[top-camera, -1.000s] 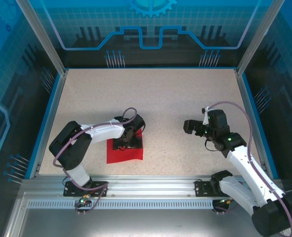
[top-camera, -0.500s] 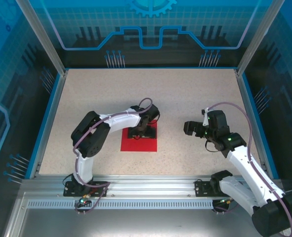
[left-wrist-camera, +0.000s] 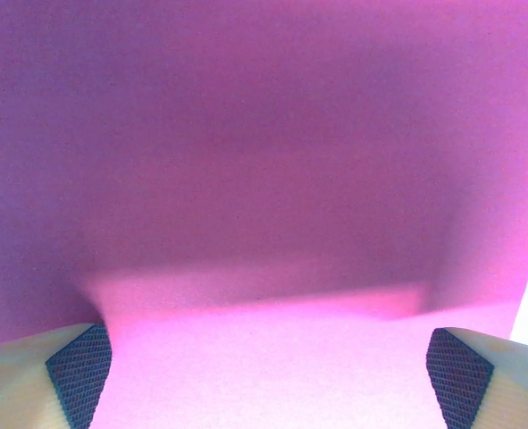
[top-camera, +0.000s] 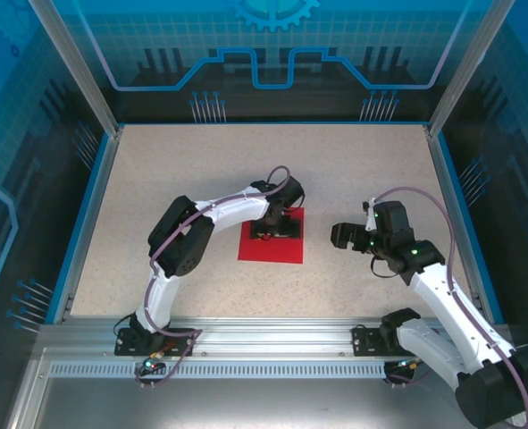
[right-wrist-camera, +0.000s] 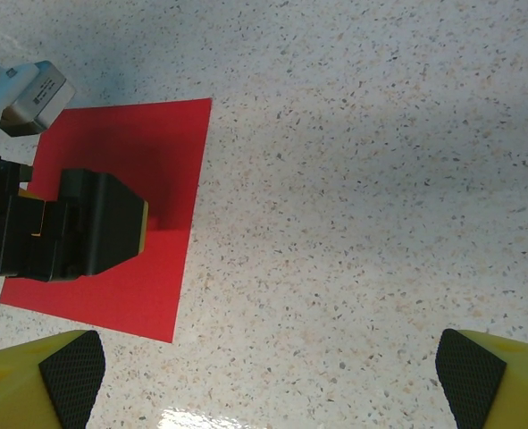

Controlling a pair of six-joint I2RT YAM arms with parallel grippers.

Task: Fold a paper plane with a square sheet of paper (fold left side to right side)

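Observation:
The square sheet of paper [top-camera: 262, 251] lies flat and red side up near the middle of the table, with no fold showing. My left gripper [top-camera: 277, 230] stands on its far half, open, with both pads down on the sheet. In the left wrist view the paper [left-wrist-camera: 264, 179] looks magenta and my left gripper [left-wrist-camera: 268, 375] spans it with wide-apart fingertips [left-wrist-camera: 78, 368]. My right gripper [top-camera: 344, 235] hovers open a short way right of the sheet. In the right wrist view the sheet [right-wrist-camera: 161, 147] sits at upper left, apart from my right gripper [right-wrist-camera: 268, 375]. No paper plane is in view.
A speckled beige tabletop [top-camera: 353, 170] is bounded by blue rails and a transparent enclosure. The aluminium base rail [top-camera: 264, 340] runs along the near edge. The left gripper's black body [right-wrist-camera: 76, 228] sits on the paper.
The left arm has stretched out and slid the red sheet right and slightly away, from the near left to the table's middle. The right arm has barely moved.

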